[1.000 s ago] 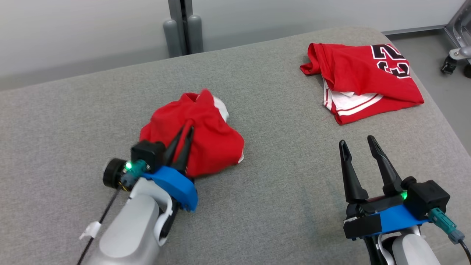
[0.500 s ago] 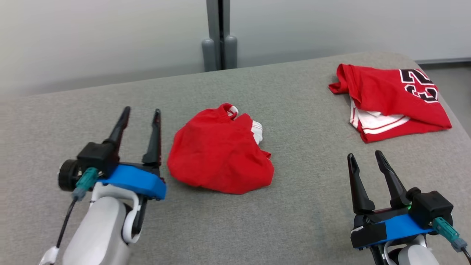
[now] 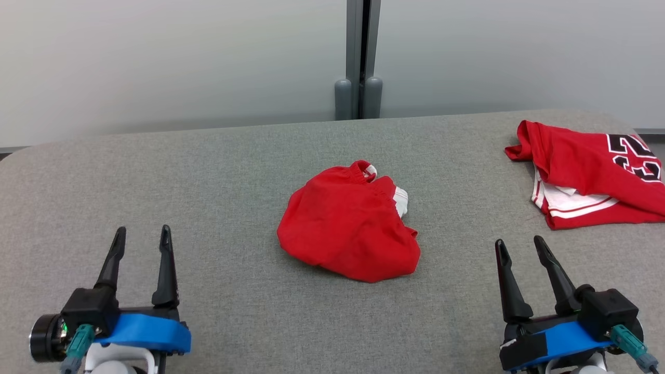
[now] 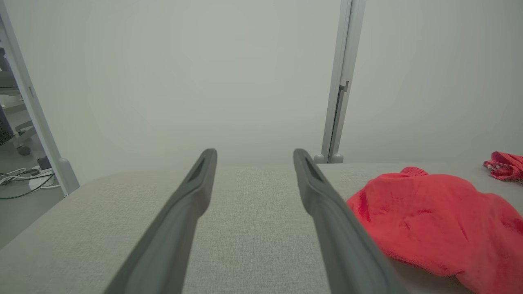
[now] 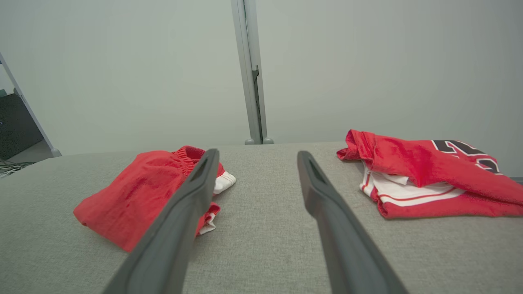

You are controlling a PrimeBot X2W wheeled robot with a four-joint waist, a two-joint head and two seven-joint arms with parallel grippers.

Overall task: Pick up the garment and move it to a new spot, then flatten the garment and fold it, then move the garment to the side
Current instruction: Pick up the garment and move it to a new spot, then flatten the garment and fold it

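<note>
Head view: our left claw [image 3: 143, 230] and right claw [image 3: 519, 241] gape empty; between them lies a crumpled garment [image 3: 348, 228], possibly shorts.

We see what looks like a lab or office test bay: a grey fabric-covered table [image 3: 208, 182] against pale partition panels [image 3: 156, 62] joined by a grey metal post [image 3: 359, 52], with loose cables [image 4: 18, 172] and a wheeled chair base [image 4: 22, 150] on the floor beside it.

Garment [image 3: 343, 234] was soft matt red cloth, a bit fuzzy. Table [image 3: 208, 176] was covered in coarse grey woven fabric. Fingers [image 3: 166, 270] looked like matt dark plastic; jersey [image 3: 582, 161] smoother cloth.
</note>
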